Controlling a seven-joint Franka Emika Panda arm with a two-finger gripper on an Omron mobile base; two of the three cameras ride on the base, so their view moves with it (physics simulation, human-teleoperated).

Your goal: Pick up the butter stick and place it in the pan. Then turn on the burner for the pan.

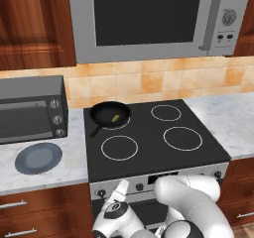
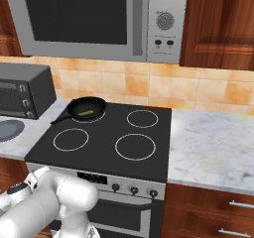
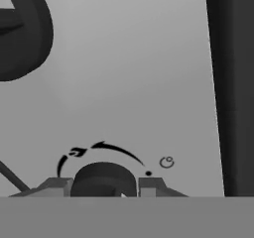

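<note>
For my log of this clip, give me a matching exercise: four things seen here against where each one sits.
Things:
1. butter stick
2. pan
3. plate
4. toaster oven

Places:
A. rear-left burner of the cooktop
B. counter left of the stove, near the front
C. inside the pan
D. counter left of the stove, against the wall

Pairs: 1-C, 2-A, 3-B, 4-D

The robot arm (image 1: 191, 202) was white, fat and round, like shiny smooth tubes joined together. Below the stove's knobs (image 1: 139, 186), its joints had dark black rings and a small dark round cap with a pale mark. In the right base view the arm (image 2: 54, 197) looked like big smooth white balls with soft grey shadows and one dark ring.
</note>
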